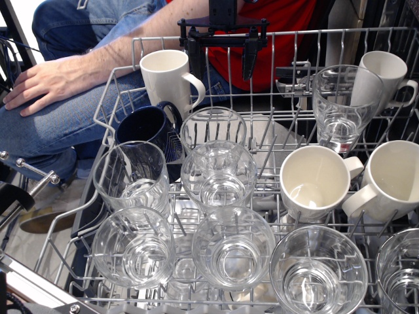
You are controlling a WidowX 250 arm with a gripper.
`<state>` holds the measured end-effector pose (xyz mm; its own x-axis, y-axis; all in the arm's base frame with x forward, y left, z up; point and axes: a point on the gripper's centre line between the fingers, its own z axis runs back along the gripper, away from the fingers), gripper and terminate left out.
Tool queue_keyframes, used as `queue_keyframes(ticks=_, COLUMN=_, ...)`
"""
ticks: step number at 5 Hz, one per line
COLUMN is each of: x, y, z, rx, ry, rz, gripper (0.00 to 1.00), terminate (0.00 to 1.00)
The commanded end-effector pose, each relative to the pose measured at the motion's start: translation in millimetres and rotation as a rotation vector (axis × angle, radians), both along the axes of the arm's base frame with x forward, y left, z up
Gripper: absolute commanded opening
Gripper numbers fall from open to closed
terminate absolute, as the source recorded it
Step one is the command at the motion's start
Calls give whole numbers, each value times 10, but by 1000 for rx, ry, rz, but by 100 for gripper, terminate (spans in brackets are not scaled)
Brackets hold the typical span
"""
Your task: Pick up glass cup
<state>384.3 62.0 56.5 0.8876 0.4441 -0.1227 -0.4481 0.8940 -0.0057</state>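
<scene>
A clear glass cup (213,129) sits mid-rack in a wire dish rack (118,78), nearest of many alike to the gripper (220,55), which hangs above the rack's far side. Its fingers (249,60) are spread open, holding nothing. This looks like the approach step; next it must descend over one rim, avoiding the dark blue mug (145,129) on the left.

A grey wire dish rack (118,85) carries everything. In it stand clear glass cups (218,175), packed close in rows at the front and middle, one more (339,104) at the back right. White mugs (315,183) sit at the right and back, and a dark blue mug (147,127) sits at the left.
</scene>
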Motion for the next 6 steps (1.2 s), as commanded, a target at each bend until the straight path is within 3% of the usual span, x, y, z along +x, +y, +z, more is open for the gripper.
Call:
queue_keyframes(ticks=1, x=0, y=0, z=0, rx=0, ry=0, rz=0, gripper=100, terminate=0)
queue_keyframes(ticks=3, x=206, y=7, z=-448, rx=-16, ry=-93, rz=37, gripper=100, terminate=0)
queue_keyframes(ticks=6, x=300, y=-22, z=-909, rx=0, ry=-190, rz=45, gripper=100, terminate=0)
